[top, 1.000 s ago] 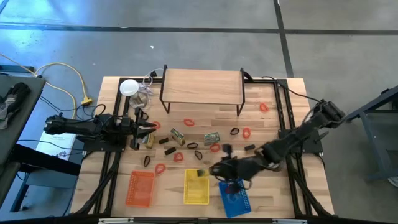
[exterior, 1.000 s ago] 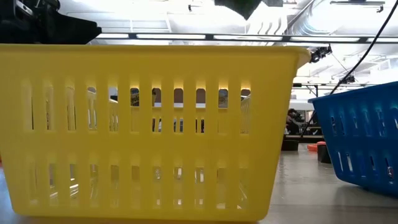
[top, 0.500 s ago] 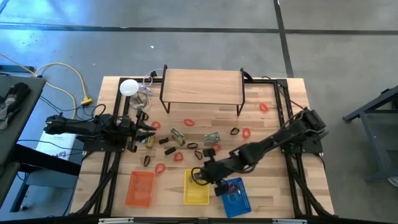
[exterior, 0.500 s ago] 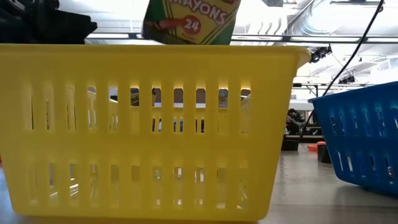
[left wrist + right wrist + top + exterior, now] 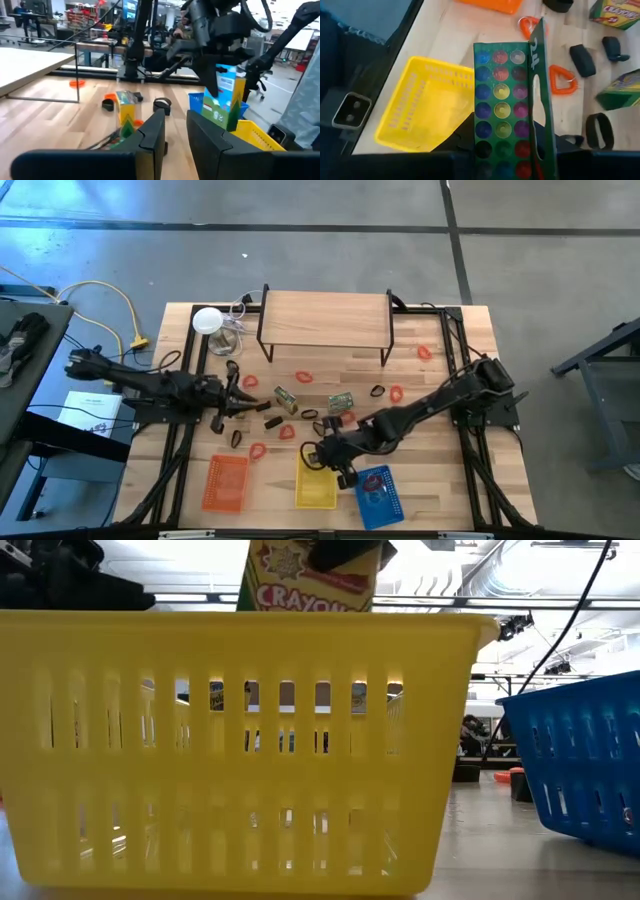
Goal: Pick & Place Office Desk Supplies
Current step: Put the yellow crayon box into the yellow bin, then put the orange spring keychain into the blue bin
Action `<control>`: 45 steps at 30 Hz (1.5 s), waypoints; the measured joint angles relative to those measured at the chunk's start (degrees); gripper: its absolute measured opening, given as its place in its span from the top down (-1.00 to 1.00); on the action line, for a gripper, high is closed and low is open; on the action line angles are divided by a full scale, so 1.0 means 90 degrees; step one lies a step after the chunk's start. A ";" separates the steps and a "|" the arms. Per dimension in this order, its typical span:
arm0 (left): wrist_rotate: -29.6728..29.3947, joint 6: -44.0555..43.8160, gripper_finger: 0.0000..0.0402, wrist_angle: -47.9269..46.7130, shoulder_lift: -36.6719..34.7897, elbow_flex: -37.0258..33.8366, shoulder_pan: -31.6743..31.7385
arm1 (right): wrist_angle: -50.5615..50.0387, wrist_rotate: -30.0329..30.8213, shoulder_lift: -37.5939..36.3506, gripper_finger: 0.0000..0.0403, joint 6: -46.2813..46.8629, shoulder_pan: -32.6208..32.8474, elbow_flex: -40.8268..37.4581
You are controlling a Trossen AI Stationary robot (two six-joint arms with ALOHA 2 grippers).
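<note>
Since a second ago, the right arm has swung inward across the wooden table (image 5: pixel 440 340), carrying a crayon box (image 5: pixel 512 115) from near the blue basket (image 5: pixel 378 496) to a spot above the yellow basket (image 5: pixel 316 482). The left arm has also reached a little farther toward the table's middle.

From above, the right gripper (image 5: pixel 322 455) hangs over the far edge of the yellow basket. Its fingers pinch the crayon box; the wrist camera shows the box's closed end with printed rows of coloured circles, and the yellow basket below and to one side. At table height, the box's printed face shows just above the basket's near rim.

The left gripper (image 5: pixel 238 391) hovers well above the table's left half, its fingers slightly apart and holding nothing.

An orange basket (image 5: pixel 226 483) sits left of the yellow one. Other crayon boxes, red loops and black clips lie scattered mid-table.

Risks, as a judgement: the box sits near the rim rather than over the basket's centre, so a release now may let it catch the edge and tumble out.
</note>
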 joint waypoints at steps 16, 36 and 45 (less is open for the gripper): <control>-0.0917 0.0213 0.11 0.1146 0.2937 0.1132 -0.1092 | 0.0250 -0.0222 0.0417 0.25 0.0298 -0.0045 -0.0002; -0.1811 -0.0184 0.07 -0.1253 0.3995 0.2804 -0.2179 | 0.0351 0.2000 -0.0444 -0.09 -0.0648 0.0795 -0.0005; -0.1961 -0.0878 0.07 -0.3024 0.5814 0.3693 -0.2099 | -0.0440 0.2533 -0.0709 -0.09 0.0674 0.1710 -0.0006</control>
